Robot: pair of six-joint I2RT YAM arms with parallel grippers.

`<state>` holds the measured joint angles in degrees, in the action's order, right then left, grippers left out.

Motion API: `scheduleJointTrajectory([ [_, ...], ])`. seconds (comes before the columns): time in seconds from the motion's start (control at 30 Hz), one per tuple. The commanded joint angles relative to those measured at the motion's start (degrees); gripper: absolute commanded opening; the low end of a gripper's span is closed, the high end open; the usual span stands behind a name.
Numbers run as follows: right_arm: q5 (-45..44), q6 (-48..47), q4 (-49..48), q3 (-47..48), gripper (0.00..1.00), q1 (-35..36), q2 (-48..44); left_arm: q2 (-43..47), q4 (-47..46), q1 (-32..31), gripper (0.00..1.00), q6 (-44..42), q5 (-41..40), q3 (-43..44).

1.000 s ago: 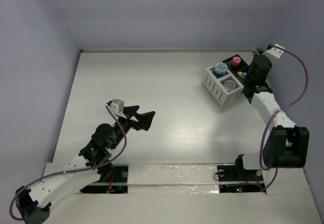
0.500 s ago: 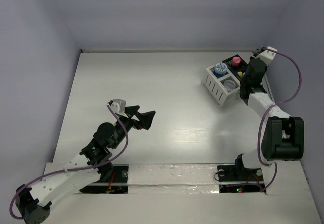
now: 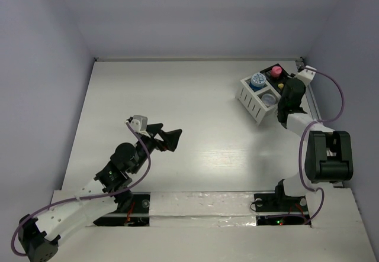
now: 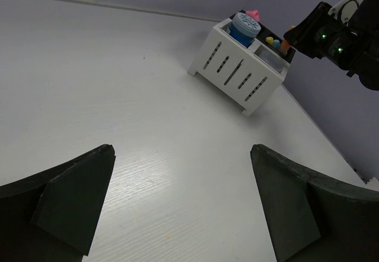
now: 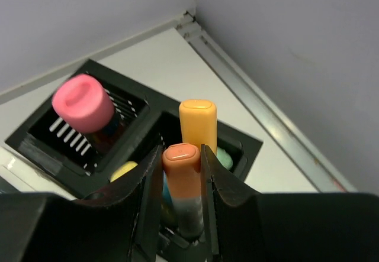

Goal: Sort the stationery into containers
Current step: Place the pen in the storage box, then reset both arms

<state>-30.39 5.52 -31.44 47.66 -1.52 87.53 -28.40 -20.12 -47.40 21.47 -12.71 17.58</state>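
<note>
The desk organizer [image 3: 263, 94], half white slatted, half black, stands at the far right; it also shows in the left wrist view [image 4: 240, 73]. My right gripper [image 5: 182, 155] is shut on an orange-capped marker [image 5: 183, 185] and holds it upright in a black compartment [image 5: 246, 146], beside a yellow-orange marker [image 5: 198, 123], a mint piece and a yellow piece [image 5: 123, 170]. A pink jar [image 5: 82, 102] sits in the adjoining black compartment. A blue jar [image 3: 257, 80] and a grey jar [image 3: 269, 99] sit in the white half. My left gripper [image 4: 180, 200] is open and empty over bare table.
The right wall and a metal edge strip [image 5: 260, 114] run close beside the organizer. The right arm [image 3: 293, 105] leans over the organizer's right side. The white table [image 3: 177, 96] stretches between the two arms.
The right arm has swung left and lowered over the organizer's black half. The left arm has not moved.
</note>
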Motion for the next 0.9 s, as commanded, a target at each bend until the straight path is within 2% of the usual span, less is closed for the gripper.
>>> scheduleJointTrajectory([
  [0.0, 0.2, 6.2, 0.0, -2.7, 0.12, 0.4, -2.4, -0.3, -3.1, 0.1, 0.99, -0.6, -0.6, -0.2],
  [0.03, 0.4, 6.7, 0.1, -3.3, 0.19, 0.4, -2.8, -0.4, -3.1, 0.1, 0.99, -0.6, -0.6, -0.2],
  [0.1, 0.5, 7.2, 0.2, -4.3, 0.27, 0.4, -3.8, -0.4, -3.3, 0.1, 0.99, -0.6, -0.6, -0.3],
  [0.13, 0.4, 7.3, 0.3, -4.6, 0.38, 0.4, -4.3, -0.5, -3.3, 0.1, 0.99, -0.6, -0.8, -0.3],
  [0.2, 1.2, 7.2, 1.4, -4.6, 0.52, 0.4, -6.1, -0.6, -3.5, 0.1, 0.99, -0.6, -0.9, -0.4],
  [0.23, 1.4, 7.1, 2.0, -4.0, 0.66, 0.4, -6.8, -0.7, -3.7, 0.1, 0.99, -0.5, -1.0, -0.4],
  [0.3, 2.2, 7.3, 4.2, -3.0, 0.78, 0.9, -8.5, -1.0, -4.2, 0.1, 0.99, -0.2, -1.1, -0.5],
  [0.33, 2.6, 7.6, 5.0, -1.6, 0.94, 0.9, -10.3, -1.6, -4.4, 0.1, 0.99, 0.0, -0.9, -0.4],
  [0.37, 3.9, 8.1, 7.3, -0.6, 1.0, 0.9, -11.1, -1.8, -4.8, 0.1, 0.99, 0.5, -0.8, 0.0],
  [0.53, 9.5, 11.1, 14.6, 5.0, 1.0, 0.9, -16.6, -3.1, -4.3, 0.1, 0.99, 2.0, -0.4, 2.3],
  [0.67, 22.0, 15.2, 22.4, 9.9, 1.0, 0.9, -23.9, -2.7, -1.9, 0.1, 0.99, 4.4, -1.4, 5.3],
  [0.87, 37.7, 20.1, 20.4, 8.2, 1.0, 0.9, -38.9, -0.6, 1.1, 0.1, 0.99, 5.2, -2.7, 10.0],
])
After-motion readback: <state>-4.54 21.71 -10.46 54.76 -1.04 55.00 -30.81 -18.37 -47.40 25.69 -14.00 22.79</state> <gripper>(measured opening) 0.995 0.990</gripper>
